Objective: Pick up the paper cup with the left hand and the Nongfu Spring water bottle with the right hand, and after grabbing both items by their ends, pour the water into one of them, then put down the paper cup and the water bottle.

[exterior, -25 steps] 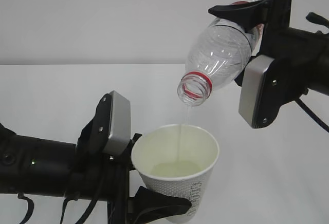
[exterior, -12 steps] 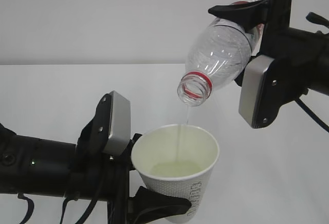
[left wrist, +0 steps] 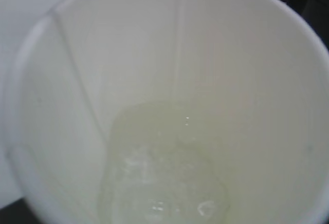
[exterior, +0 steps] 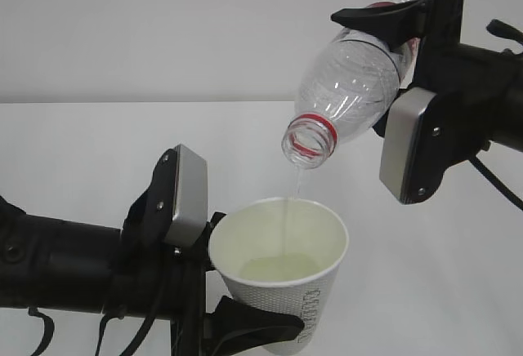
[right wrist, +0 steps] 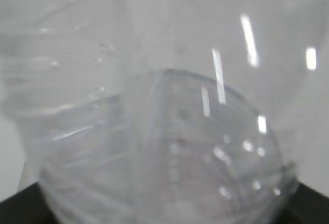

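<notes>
Right hand (exterior: 391,31) clamps the clear ribbed plastic bottle (exterior: 347,91), mouth at seven o'clock, water (exterior: 288,217) trickling. Left hand (exterior: 233,307) grips the thin white paper cup (exterior: 282,278) low (crushable, squeeze gently).

The middle of the scene is blocked: the Nongfu Spring water bottle (exterior: 353,86) hangs tilted mouth-down just above the paper cup (exterior: 282,270), with only a narrow gap between them, crossed by the thin stream of water (exterior: 288,217). The left hand (exterior: 237,311) and its arm fill the near left, and the right hand (exterior: 384,37) with its arm and cables fills the upper right. Open room lies over the white table (exterior: 98,144) at the far left and at the near right below the right arm.
</notes>
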{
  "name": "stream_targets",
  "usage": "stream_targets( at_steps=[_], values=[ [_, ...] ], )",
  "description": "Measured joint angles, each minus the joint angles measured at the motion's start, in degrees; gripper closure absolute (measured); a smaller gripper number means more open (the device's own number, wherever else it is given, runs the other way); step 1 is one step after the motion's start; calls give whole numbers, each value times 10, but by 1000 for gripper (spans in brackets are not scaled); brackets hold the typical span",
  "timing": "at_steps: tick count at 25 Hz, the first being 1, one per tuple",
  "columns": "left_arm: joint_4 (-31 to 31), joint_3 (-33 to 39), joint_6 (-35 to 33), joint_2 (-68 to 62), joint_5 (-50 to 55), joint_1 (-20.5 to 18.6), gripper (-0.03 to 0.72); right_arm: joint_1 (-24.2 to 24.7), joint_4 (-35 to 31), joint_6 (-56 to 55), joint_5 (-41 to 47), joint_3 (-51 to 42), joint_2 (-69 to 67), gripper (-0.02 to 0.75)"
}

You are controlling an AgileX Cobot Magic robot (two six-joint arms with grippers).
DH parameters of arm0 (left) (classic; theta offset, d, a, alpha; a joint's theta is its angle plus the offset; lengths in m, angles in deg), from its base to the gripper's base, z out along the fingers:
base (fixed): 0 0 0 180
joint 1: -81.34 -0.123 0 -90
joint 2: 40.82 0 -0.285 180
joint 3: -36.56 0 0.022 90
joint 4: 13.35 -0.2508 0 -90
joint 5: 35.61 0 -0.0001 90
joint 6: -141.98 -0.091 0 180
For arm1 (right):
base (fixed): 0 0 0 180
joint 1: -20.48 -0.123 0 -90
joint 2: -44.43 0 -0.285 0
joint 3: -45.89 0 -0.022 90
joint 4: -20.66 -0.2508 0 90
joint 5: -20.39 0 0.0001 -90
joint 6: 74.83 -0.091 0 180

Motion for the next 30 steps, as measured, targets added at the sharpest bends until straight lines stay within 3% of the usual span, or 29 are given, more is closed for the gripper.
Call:
stream_targets(
  at_steps=[30],
  values=[
    [0,0,0,0,0,0,190,0,0,0,0,0,0,218]
  ],
)
